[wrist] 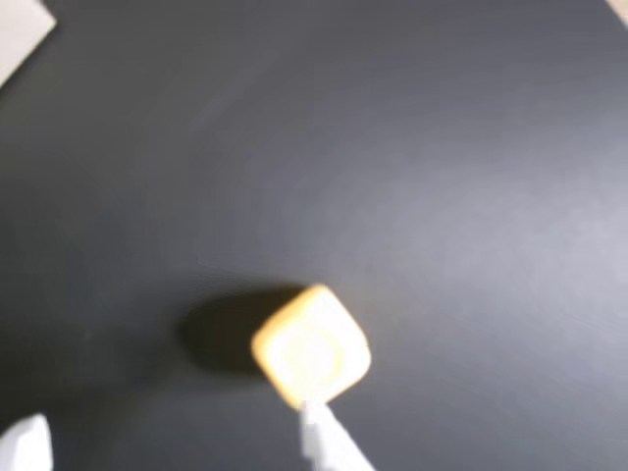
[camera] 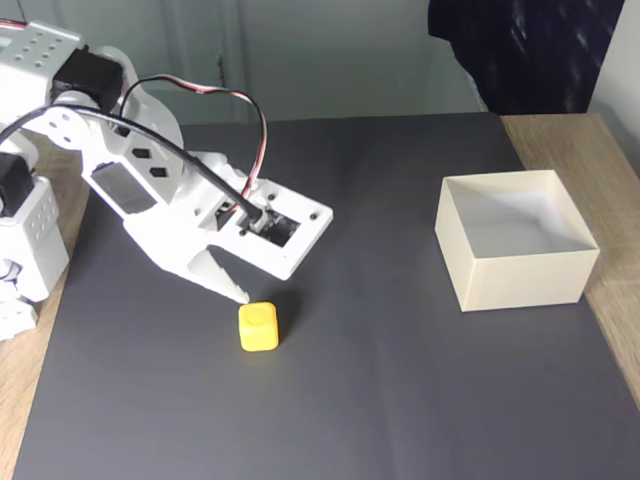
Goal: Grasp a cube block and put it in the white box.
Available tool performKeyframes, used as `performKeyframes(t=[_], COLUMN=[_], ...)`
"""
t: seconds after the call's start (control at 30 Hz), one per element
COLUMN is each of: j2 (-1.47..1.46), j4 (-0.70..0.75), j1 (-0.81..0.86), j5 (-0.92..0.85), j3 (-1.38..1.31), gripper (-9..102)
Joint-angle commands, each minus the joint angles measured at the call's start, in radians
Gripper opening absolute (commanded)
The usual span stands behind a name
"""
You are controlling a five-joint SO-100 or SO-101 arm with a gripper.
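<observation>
The yellow cube block (camera: 259,327) sits on the black mat, left of centre in the fixed view. In the blurred wrist view the cube block (wrist: 312,345) lies low in the frame with its round dimple facing up. My white gripper (camera: 241,292) hovers just above and left of the cube, one pointed fingertip (camera: 240,293) almost at its top edge. In the wrist view the gripper (wrist: 169,420) is open; one fingertip (wrist: 319,432) touches or nearly touches the cube's near edge, and the other stands far left. The white box (camera: 520,273) stands to the right, apart from both.
The black mat (camera: 400,400) covers most of a wooden table (camera: 610,330), whose bare wood shows along the right and left edges. The arm's white base (camera: 30,230) stands at the left. A dark cloth (camera: 530,50) hangs at the back right. A pale patch (wrist: 20,34) shows at the wrist view's top left.
</observation>
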Motion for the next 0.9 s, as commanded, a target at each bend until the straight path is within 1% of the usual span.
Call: performKeyframes(t=[0.0,0.27,0.47,0.63,0.77,0.87], j2=[0.006,0.005,0.006,-0.021,-0.061,-0.089], j4=[-0.012,-0.014,-0.011,-0.029,-0.087,-0.100], j1=[0.025,0.091,0.118,0.100,0.080,0.078], j5=[0.012,0.069,0.074,0.077,0.054,0.048], j3=[-0.020,0.008,0.031,0.034,0.034,0.017], gripper=[33,33,31,33,39,38])
